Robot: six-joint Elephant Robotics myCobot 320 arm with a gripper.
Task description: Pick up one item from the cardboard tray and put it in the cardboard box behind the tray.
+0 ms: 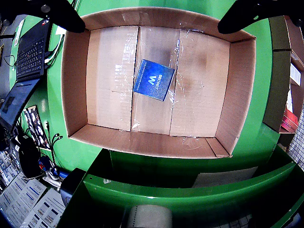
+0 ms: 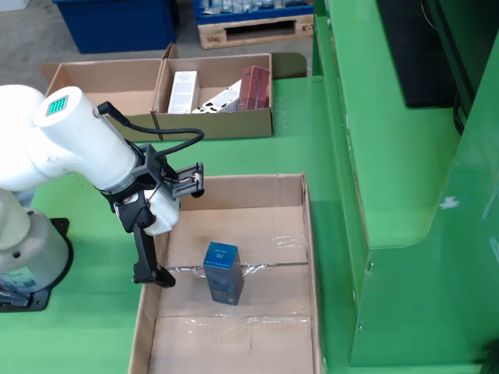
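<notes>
**A:** How far along does this look?

**B:** Only at the start, I'd judge. The small dark-blue rectangular carton with the white "W" (image 2: pixel 223 272) stands inside the large open brown cardboard tray with taped seams (image 2: pixel 292 234), roughly mid-floor, clear of every wall. In the gripper view it sits near the centre of the frame, turned slightly askew.

**A:** And the tool?

**B:** The black two-fingered gripper (image 1: pixel 151 16) is open and holds nothing. Its fingers show as dark shapes in the upper left and upper right corners of the gripper view, spread wide, with the carton far below and between them.

**A:** So what is left?

**B:** Grasping the carton, lifting it and putting it in the cardboard box behind the tray. The shallow brown cardboard box (image 2: pixel 214 125), at the upper left of the fixed view, has white and dark-red packs in it, but the task asks for one item.

**A:** Any room to move?

**B:** In the fixed view one finger hangs at the tray's left wall, close to its rim, so a sideways move could catch that edge. Straight up looks free. To the right, the raised green metal frame (image 2: pixel 390 195) runs right alongside the tray.
</notes>
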